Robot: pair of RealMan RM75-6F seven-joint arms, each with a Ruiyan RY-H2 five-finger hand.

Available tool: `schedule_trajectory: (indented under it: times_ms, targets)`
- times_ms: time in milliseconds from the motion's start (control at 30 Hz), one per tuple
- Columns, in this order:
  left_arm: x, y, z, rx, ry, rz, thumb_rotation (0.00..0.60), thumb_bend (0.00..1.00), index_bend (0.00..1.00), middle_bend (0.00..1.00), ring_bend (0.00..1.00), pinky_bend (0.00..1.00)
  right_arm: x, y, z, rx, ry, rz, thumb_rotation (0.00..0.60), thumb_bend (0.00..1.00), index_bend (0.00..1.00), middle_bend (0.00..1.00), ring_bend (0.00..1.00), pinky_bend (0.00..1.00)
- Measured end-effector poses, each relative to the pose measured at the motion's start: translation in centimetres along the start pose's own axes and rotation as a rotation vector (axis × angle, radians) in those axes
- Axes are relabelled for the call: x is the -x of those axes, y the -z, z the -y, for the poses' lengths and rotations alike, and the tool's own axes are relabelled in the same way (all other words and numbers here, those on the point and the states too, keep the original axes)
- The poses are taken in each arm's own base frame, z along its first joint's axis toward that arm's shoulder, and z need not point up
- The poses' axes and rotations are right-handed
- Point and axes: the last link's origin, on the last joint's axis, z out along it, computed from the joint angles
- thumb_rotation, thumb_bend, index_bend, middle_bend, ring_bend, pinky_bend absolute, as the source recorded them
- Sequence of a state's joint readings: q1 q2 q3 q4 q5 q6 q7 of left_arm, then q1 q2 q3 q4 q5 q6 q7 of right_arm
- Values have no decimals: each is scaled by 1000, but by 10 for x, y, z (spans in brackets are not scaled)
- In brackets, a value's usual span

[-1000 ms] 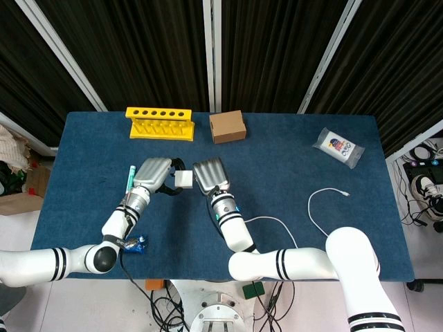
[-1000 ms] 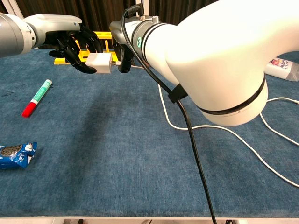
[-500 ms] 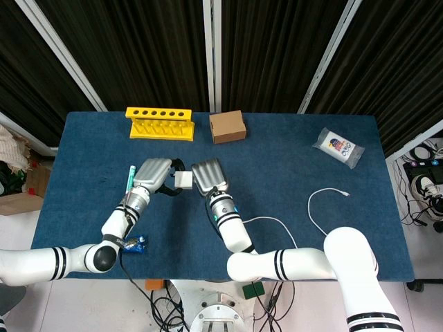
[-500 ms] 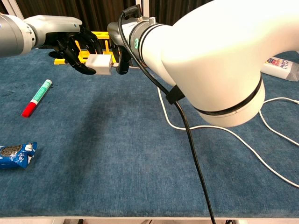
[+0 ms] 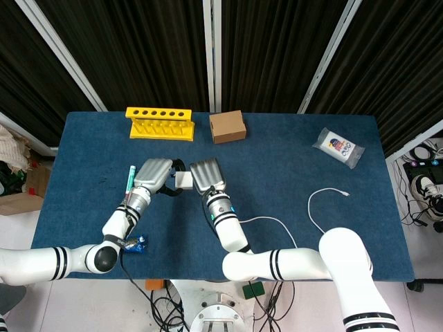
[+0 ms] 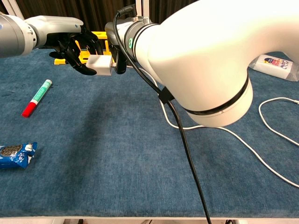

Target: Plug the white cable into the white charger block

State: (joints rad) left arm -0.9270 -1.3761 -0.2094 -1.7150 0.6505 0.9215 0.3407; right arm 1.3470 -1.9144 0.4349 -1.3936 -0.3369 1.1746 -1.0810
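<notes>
The white charger block [image 5: 184, 180] [image 6: 101, 65] is held above the table in my left hand [image 5: 154, 173] [image 6: 75, 50], whose dark fingers wrap its left side. My right hand [image 5: 206, 176] [image 6: 121, 64] sits right against the block's right face and pinches the plug end of the white cable [image 5: 271, 220] [image 6: 223, 130]. The plug itself is hidden between the fingers and the block. From there the cable trails back over the cloth to a loose end [image 5: 344, 194]. In the chest view my right forearm covers most of that hand.
A green and red marker [image 5: 129, 178] [image 6: 37, 97] and a blue cookie pack [image 5: 135, 243] [image 6: 16, 155] lie to the left. A yellow rack [image 5: 160, 123], a cardboard box [image 5: 227, 126] and a clear packet [image 5: 338, 146] [image 6: 275, 66] line the far side.
My right hand and forearm have edged left, closing the small gap to the block. The left hand and block have barely moved.
</notes>
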Motion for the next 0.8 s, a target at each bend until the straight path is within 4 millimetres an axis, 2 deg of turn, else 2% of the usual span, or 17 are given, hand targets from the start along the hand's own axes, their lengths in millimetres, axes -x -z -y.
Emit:
schedule_trajectory:
  times_ms: [600,800]
  targets:
    - [0,0,-3,11,79,24,600,217,629,556,751,924,3,-1,4,-6,-18,0,600,1000,694,609,505,650]
    - [0,0,-2,15,99,31,600,217,629,556,751,924,3,-1,3,-6,-28,-2,600,1000,651,588,497,650]
